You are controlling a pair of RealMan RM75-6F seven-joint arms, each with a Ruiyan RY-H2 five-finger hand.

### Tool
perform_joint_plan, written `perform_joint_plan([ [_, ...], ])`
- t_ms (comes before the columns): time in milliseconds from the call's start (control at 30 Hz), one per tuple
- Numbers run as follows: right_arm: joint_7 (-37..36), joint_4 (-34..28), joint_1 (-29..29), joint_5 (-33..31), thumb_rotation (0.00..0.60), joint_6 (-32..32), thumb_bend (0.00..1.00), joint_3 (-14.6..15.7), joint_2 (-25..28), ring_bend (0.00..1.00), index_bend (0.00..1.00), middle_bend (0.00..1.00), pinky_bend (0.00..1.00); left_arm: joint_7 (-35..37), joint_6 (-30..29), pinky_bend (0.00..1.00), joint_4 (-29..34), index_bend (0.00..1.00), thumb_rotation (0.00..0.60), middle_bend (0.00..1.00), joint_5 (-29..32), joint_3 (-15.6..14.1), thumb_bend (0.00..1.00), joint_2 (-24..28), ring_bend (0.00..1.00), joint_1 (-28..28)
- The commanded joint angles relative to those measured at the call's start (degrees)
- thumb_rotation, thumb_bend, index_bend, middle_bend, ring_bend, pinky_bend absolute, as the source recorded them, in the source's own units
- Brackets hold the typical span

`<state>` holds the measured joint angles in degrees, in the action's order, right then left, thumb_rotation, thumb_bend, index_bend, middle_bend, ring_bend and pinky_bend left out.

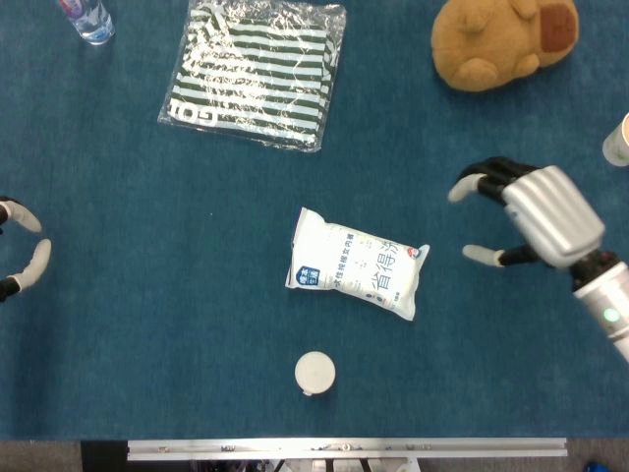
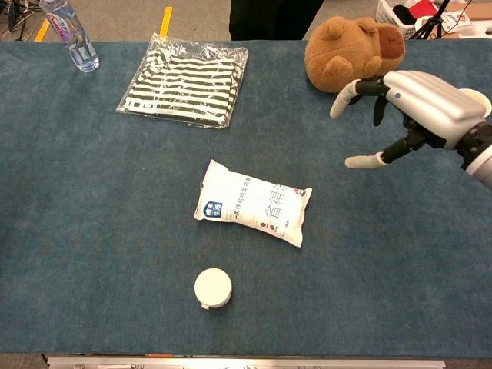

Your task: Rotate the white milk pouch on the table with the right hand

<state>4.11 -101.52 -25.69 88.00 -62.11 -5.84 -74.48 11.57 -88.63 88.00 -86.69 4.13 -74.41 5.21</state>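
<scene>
My right hand (image 1: 536,214) is up off the table (image 1: 147,295) w/ fingers (image 1: 462,188) spread apart, thumb splayed below them, nothing in it. Fingertips aim toward table centre. The pouch (image 1: 356,264) lies off to that hand's left and a bit nearer me, near but w/ a clear strip of blue cloth between fingertips and the pouch's right end, so no contact.

Pouch lies flat mid-table, long axis running left-right and tilted: left end farther from me, right end nearer. Its right end is the one facing my fingers, so I judge that's the end to catch for the turn.

Left hand (image 1: 22,258) sits at the far left edge, only partly in frame; the fingers I see are apart w/ nothing between them. Well apart from the pouch, so right hand is much nearer.

Head view gives the plan layout and the gap best. Chest view shows what it doesn't: right hand (image 2: 415,104) hanging above the cloth, not resting on it, and no left hand at all.
</scene>
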Motion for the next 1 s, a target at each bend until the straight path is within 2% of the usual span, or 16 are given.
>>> perform_joint_plan([
  [33,3.66,-1.44,-3.01,-0.55,0.6,3.68,0.0,-0.19,0.29,0.27,0.41,0.34,0.48,0.07,-0.08,0.49,0.1,0.54,0.6,0.48,-0.02,0.04,0.29,0.08,0.36,-0.03],
  [233,9.53,-2.55,-6.86,-1.64,0.6,8.59,0.0,-0.26,-0.27,0.25,0.41,0.32,0.44,0.2,-0.45,0.49,0.5,0.54,0.6,0.48,-0.26,0.1,0.29,0.34,0.36,-0.12],
  [400,14.84,-3.25,-9.7,-3.56,0.6,12.65,0.0,0.21,-0.62,0.21,0.36,0.29,0.4,0.43,-0.76,0.49,0.73,0.54,0.6,0.48,-0.36,0.2,0.29,0.62,0.36,-0.22],
  [567,20.3,-3.77,-11.6,-5.76,0.6,15.03,0.0,0.88,-1.01,0.19,0.32,0.27,0.37,0.77,-1.01,0.49,0.96,0.54,0.6,0.48,-0.33,0.38,0.29,0.91,0.36,-0.29],
  [767,24.43,-4.04,-12.69,-9.1,0.6,16.21,0.0,2.06,-1.52,0.18,0.31,0.26,0.37,0.86,-1.14,0.49,1.2,0.54,0.6,0.48,-0.36,0.45,0.29,1.09,0.36,-0.33],
  [900,29.58,-4.73,-12.66,-15.45,0.6,15.23,0.0,2.58,-2.46,0.18,0.31,0.26,0.37,0.8,-0.97,0.49,1.17,0.54,0.6,0.48,-0.35,0.37,0.29,1.05,0.36,-0.31],
  [1000,36.41,-6.8,-13.09,-23.55,0.6,12.89,0.0,2.77,-3.87,0.18,0.31,0.25,0.37,0.76,-0.87,0.49,1.11,0.54,0.6,0.48,-0.38,0.32,0.29,0.98,0.36,-0.27],
])
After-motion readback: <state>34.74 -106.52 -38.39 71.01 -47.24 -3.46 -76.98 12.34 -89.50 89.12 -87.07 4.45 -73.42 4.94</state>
